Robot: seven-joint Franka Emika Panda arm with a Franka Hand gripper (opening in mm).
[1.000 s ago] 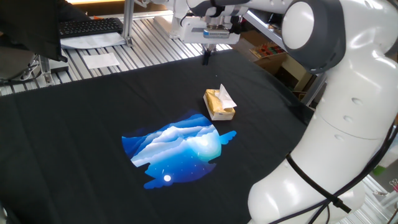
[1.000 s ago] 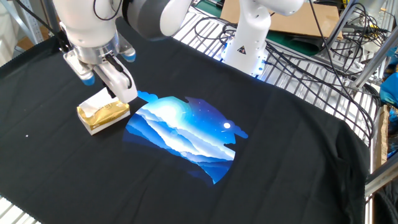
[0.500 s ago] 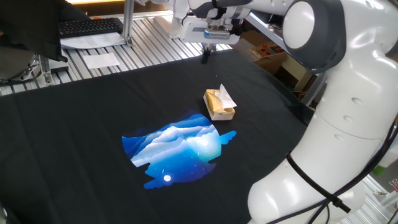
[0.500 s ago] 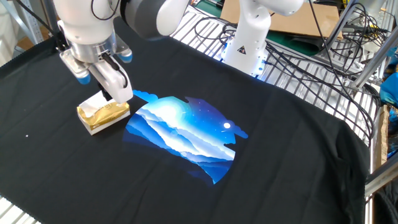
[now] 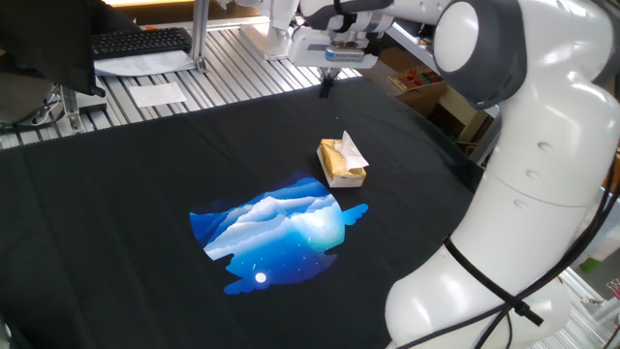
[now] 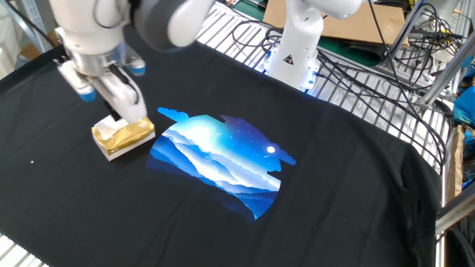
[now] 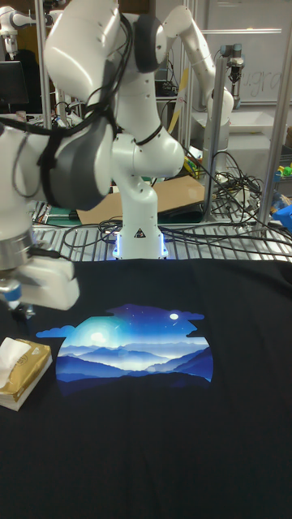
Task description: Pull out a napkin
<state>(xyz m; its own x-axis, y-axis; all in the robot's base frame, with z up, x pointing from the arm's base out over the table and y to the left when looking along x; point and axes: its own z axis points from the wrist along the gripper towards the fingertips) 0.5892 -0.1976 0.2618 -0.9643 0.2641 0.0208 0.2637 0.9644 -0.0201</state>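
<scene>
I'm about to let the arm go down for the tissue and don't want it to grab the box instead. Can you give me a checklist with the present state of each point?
1. Napkin sticks up out of the box, free to pinch: ok.
2. Box sits flat on the black cloth, nothing leaning on it: ok.
3. Gripper is empty: ok.
4. Gripper is open for the pinch: cannot tell; the fingers are small and partly hidden in every view.
5. Gripper is directly above the napkin: not ok; in one fixed view it hangs well behind the box, in the tall fixed view just above its far edge.
6. Space between gripper and box is free: ok.
</scene>
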